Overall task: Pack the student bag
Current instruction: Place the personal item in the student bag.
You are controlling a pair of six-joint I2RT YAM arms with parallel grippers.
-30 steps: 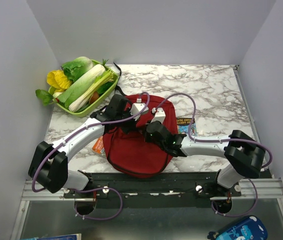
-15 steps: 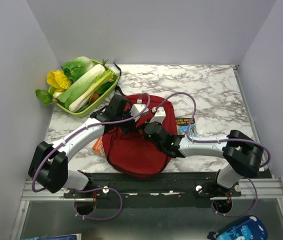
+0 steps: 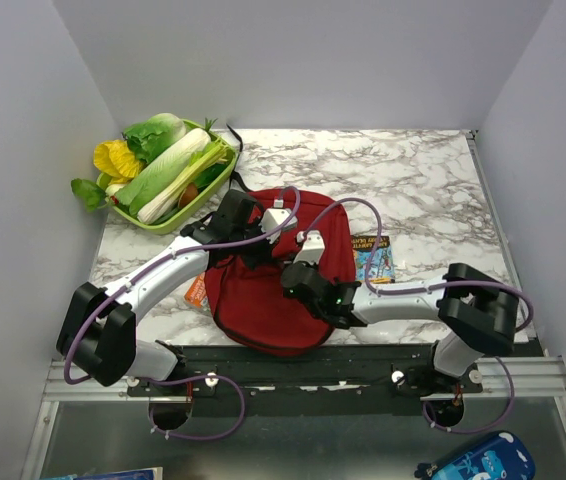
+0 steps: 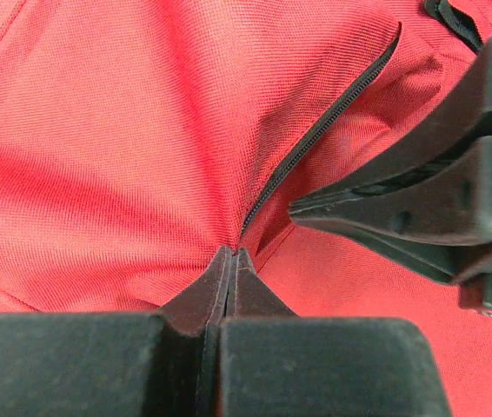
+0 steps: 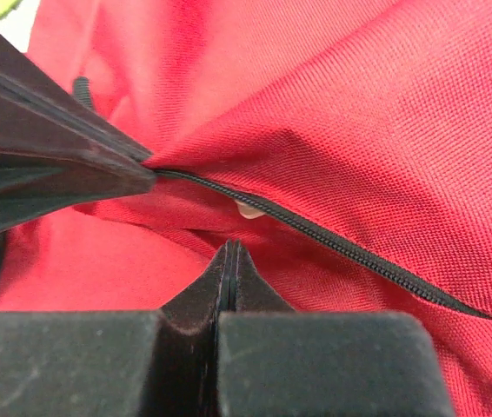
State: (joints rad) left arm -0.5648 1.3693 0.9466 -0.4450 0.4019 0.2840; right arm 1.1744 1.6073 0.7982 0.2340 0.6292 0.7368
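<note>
The student bag (image 3: 268, 300), a dark-red backpack, lies at the table's near middle. Its black zipper (image 4: 315, 139) runs across the red fabric and also shows in the right wrist view (image 5: 333, 248). My left gripper (image 3: 261, 250) is shut, its tips (image 4: 231, 252) pinching the fabric at the zipper's end, with folds radiating from them. My right gripper (image 3: 291, 280) is shut, its tips (image 5: 231, 248) against a fabric fold just below the zipper, with nothing seen between them. The two grippers' tips are a short way apart. A small pale spot (image 5: 248, 210) shows under the zipper.
A green basket (image 3: 225, 165) of vegetables stands at the back left. A colourful book (image 3: 374, 256) lies right of the bag. An orange item (image 3: 196, 291) sticks out at the bag's left. A black strap (image 3: 239, 183) trails behind the bag.
My right arm has moved slightly nearer over the bag, its shut gripper still close to the left gripper's tips. The left arm has stayed in place.
</note>
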